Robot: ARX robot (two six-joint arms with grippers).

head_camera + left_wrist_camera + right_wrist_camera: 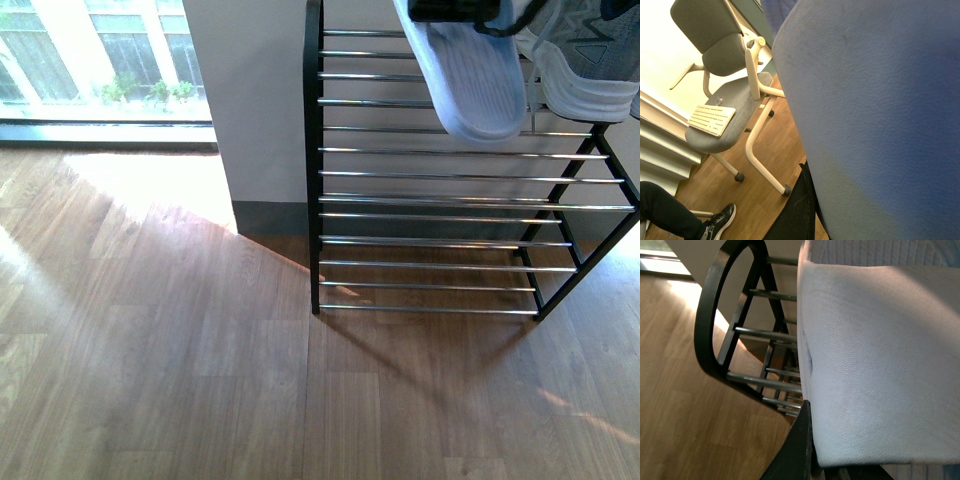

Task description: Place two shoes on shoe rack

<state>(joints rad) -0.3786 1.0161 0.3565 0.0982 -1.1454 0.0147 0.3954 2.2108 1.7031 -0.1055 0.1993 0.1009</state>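
Observation:
The shoe rack (313, 180), with black side frames and chrome rods, stands right of centre in the front view. A pale blue slide sandal (472, 80) hangs toe-down in front of its upper rods, with my right gripper (455, 10) shut on it at the top edge. In the right wrist view the sandal (875, 110) fills most of the picture beside one black finger (796, 215). A grey knit sneaker (590, 60) hangs over the rack's top right. My left gripper (840, 467) is shut on it; its white sole (880, 365) lies against a black finger (796, 450), close to the rack's side frame (707, 330).
Wooden floor (160, 350) spreads in front and to the left of the rack. A white wall (250, 100) and a window (100, 60) lie behind. The left wrist view shows a grey chair (725, 115) carrying a keyboard (711, 120), and a person's black shoe (717, 222).

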